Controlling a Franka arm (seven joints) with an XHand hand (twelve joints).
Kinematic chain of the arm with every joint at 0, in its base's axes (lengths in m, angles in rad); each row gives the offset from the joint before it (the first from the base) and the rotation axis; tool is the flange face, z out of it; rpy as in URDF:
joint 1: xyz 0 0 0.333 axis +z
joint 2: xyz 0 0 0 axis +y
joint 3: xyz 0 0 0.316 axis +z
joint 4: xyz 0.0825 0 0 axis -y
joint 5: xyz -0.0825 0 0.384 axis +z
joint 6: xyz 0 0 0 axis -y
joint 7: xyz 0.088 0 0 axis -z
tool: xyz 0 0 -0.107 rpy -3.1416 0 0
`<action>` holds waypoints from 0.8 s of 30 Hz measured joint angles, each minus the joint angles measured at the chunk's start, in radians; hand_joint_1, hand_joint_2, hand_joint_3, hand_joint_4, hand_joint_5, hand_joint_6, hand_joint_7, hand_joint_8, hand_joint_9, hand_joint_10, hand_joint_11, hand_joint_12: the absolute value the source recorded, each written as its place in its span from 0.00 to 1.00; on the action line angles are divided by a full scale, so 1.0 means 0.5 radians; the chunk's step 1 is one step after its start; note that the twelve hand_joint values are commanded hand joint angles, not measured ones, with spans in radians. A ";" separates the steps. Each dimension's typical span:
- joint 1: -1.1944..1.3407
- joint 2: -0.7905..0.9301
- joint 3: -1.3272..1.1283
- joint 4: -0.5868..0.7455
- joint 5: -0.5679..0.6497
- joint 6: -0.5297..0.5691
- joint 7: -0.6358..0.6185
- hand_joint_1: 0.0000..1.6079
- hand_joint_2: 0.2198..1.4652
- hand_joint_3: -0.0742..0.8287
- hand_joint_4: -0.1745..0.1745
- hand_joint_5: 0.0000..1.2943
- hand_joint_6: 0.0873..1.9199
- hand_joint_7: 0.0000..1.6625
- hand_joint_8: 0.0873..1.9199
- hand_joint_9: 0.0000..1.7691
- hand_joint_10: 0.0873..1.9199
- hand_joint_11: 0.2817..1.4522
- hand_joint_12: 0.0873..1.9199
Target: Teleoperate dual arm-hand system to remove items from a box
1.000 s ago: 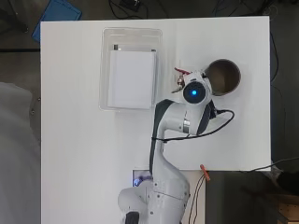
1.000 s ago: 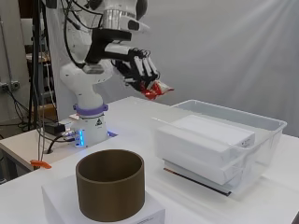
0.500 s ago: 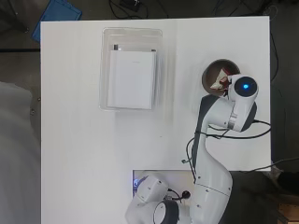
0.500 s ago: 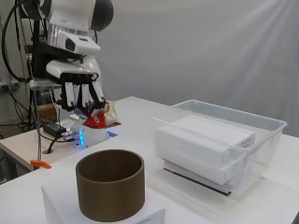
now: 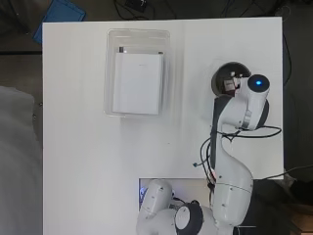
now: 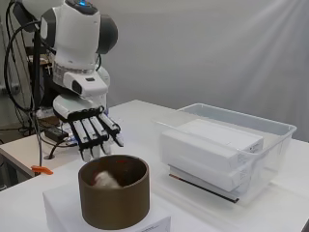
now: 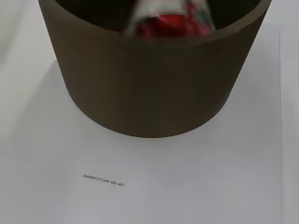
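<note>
My hand (image 6: pixel 94 131) hangs open just behind the rim of a brown round container (image 6: pixel 114 197), fingers straight and pointing down, nothing in them. A red and white packet (image 7: pixel 168 19) lies blurred inside the container, seen as a pale blur (image 6: pixel 106 179) in the side view. In the overhead view the arm covers part of the container (image 5: pixel 221 74), and the packet (image 5: pixel 228 84) shows at its rim. The clear plastic box (image 5: pixel 138 33) stands near the top edge of the table, a little left of centre in the overhead view, and holds a white carton (image 5: pixel 138 83).
The brown container stands on a flat white block (image 6: pixel 60 205) (image 7: pixel 140 177). Under the white carton (image 6: pixel 207 145) in the clear box (image 6: pixel 285 128) lies a thin dark item (image 6: pixel 203 186). Cables and an orange clip (image 6: pixel 41 170) lie by the arm's base.
The hand has swung over to the brown container and opened; the red and white packet it held has dropped into the container.
</note>
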 joint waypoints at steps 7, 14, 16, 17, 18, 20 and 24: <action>0.520 -0.151 -0.135 0.195 -0.083 -0.159 0.115 0.00 0.34 0.08 0.61 0.00 0.00 0.01 0.00 0.09 0.00 0.10 0.00; 0.363 -0.131 0.061 0.243 -0.130 -0.205 0.230 0.02 0.44 0.10 0.50 0.02 0.00 0.07 0.00 0.15 0.00 0.12 0.00; 0.291 -0.133 0.198 0.264 -0.131 -0.226 0.242 0.02 0.47 0.10 0.49 0.02 0.00 0.08 0.00 0.16 0.00 0.12 0.00; 0.244 -0.134 0.292 0.275 -0.131 -0.251 0.251 0.02 0.48 0.10 0.49 0.03 0.00 0.09 0.00 0.16 0.00 0.12 0.00; 0.210 -0.132 0.379 0.291 -0.134 -0.270 0.259 0.02 0.49 0.10 0.49 0.04 0.00 0.09 0.00 0.17 0.00 0.12 0.00; 0.198 -0.128 0.478 0.331 -0.140 -0.285 0.267 0.02 0.51 0.10 0.51 0.04 0.00 0.09 0.00 0.16 0.00 0.13 0.00; 0.331 -0.122 0.411 0.529 -0.138 -0.341 0.275 0.01 0.49 0.08 0.58 0.01 0.00 0.06 0.00 0.14 0.00 0.12 0.00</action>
